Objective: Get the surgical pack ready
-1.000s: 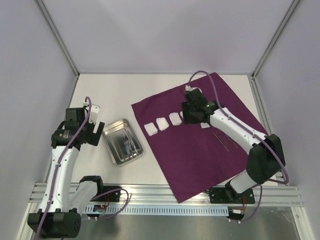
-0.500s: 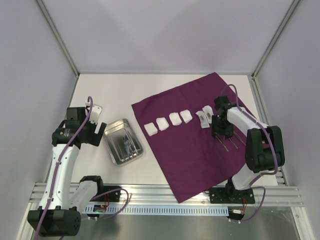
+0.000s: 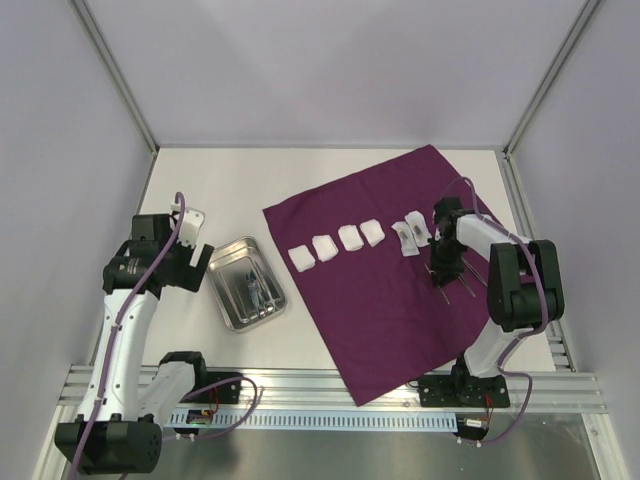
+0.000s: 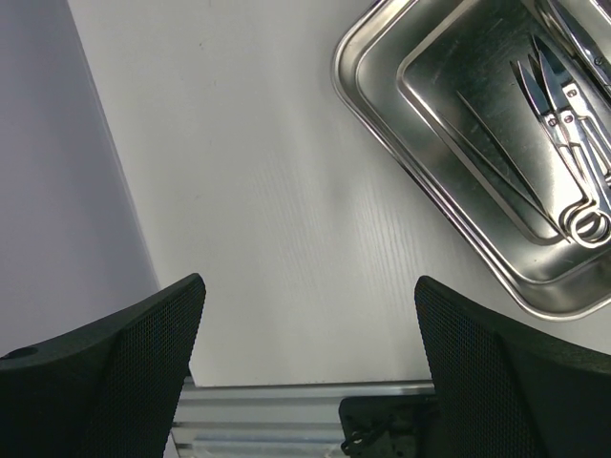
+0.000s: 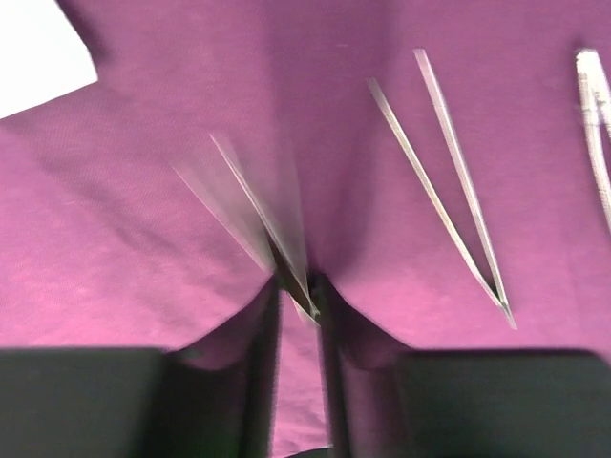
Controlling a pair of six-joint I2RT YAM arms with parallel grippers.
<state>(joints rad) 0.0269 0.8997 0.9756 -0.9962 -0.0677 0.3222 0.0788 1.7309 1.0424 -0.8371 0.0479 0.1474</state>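
The surgical pack lies open: a dark purple cloth spread flat, with a row of several white gauze pads on it. On the bare table to its left, a shiny steel tray holds scissors and other instruments. My right gripper is down on the cloth. In the right wrist view its fingers are closing on the joined end of a blurred pair of tweezers, so the right gripper is nearly shut on them. My left gripper hovers open over bare table, left of the tray.
A second pair of tweezers lies on the cloth just right of the blurred pair, and another steel instrument shows at the view's right edge. The aluminium rail runs along the near table edge. Pale grey walls stand on both sides.
The right arm swung from the gauze row to the instruments on the cloth's right side, lowered, and its jaws narrowed onto a pair of tweezers. The left arm barely moved.
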